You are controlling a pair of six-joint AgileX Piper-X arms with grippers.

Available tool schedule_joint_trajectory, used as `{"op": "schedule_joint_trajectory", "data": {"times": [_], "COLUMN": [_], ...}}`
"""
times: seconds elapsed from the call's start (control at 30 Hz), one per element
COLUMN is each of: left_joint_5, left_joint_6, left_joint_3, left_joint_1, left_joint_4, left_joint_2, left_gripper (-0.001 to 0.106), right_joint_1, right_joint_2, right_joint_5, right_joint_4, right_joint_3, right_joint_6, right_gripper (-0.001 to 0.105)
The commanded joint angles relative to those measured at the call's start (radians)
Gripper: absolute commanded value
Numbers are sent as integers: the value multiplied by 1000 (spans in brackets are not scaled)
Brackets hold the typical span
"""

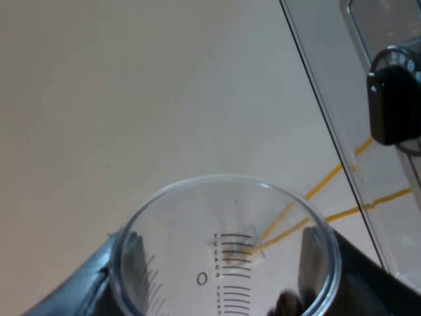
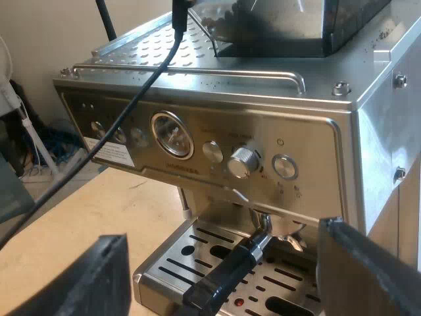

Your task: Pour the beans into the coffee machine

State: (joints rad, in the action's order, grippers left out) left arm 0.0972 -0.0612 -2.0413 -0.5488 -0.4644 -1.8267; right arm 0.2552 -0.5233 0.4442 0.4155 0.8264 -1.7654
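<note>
**Left arm.** The left gripper [image 1: 227, 286] was clamped on the measuring glass [image 1: 197, 263]. One black finger pressed each side of its wall below the rim, and a pale surface [image 1: 99, 99] lay beyond it.

**Task item.** The glass was clear, with printed graduations. Apart from one dark patch low inside, it could not be determined whether beans lay in it.

**Handling, as judged.** The glass appeared light, rigid, smooth-walled and breakable. It would be liable to slip or rotate when tipped. A firm hold across the wall, without hard squeezing, was considered appropriate.

**Right arm.** The right gripper [image 2: 220, 257] stood wide apart and empty before the espresso machine [image 2: 197, 141], near the holder [image 2: 223, 275] locked at its front.

**Target.** The bean hopper [image 2: 276, 26] sat on top of the machine, with beans visible within.
</note>
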Motion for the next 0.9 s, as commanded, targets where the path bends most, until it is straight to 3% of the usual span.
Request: {"op": "schedule_joint_trajectory", "data": {"times": [0.03,0.23,0.43,0.9], "left_joint_5": [4,4,-24,-25], "left_joint_6": [-52,-89,-211,-258], "left_joint_3": [-1,-1,-1,-1], "left_joint_1": [2,2,2,2], "left_joint_4": [13,13,13,13], "left_joint_2": [5,5,5,5], "left_gripper": [32,32,32,26], "right_joint_1": [1,1,1,1], "right_joint_2": [6,6,6,6], "right_joint_5": [8,8,8,8], "right_joint_4": [-14,-14,-14,-14], "right_joint_3": [12,12,12,12], "right_joint_6": [-2,-2,-2,-2], "right_gripper": [62,62,62,62]}}
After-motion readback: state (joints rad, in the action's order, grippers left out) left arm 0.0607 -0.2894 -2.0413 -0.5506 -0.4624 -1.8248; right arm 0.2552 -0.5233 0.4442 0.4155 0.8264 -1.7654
